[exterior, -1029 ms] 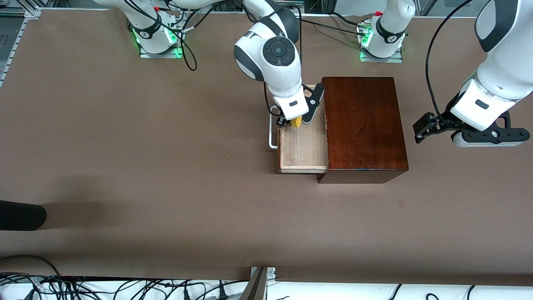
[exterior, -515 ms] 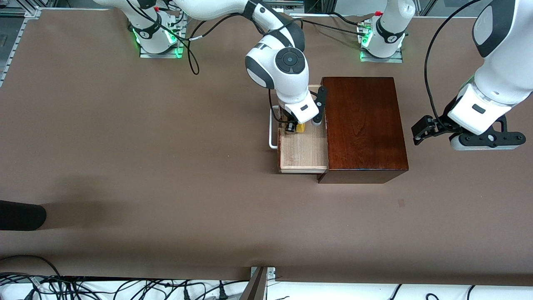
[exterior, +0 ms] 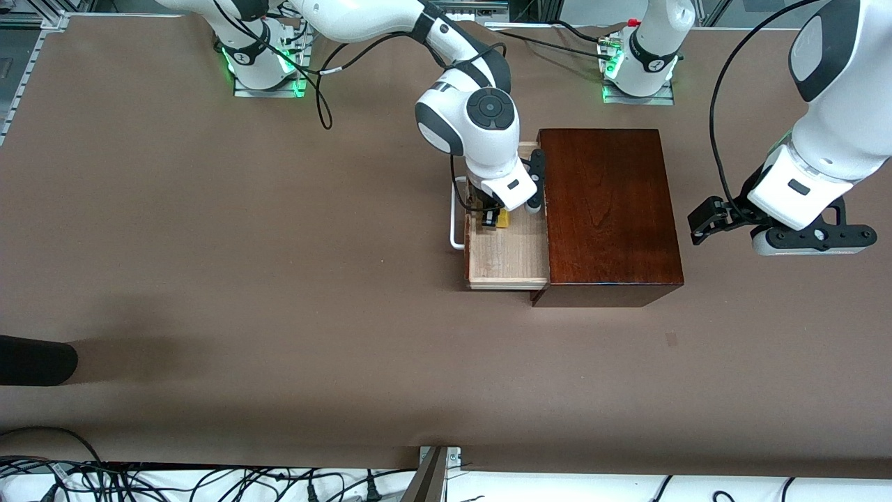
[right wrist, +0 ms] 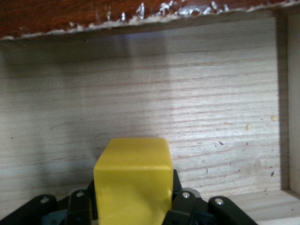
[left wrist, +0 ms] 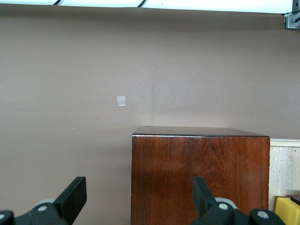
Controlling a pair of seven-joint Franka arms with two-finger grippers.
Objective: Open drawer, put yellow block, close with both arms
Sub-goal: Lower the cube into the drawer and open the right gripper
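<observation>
Holding yellow block [exterior: 502, 218] over drawer [exterior: 507, 259]

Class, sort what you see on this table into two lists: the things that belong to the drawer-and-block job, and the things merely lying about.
Part of the job:
- drawer, pulled open
- wooden box housing it
- yellow block, held over the drawer
- right gripper, shut on the block
- left gripper, open, waiting toward the left arm's end of the table

Lying about:
- dark object at the table edge
- cables along the front edge
</observation>
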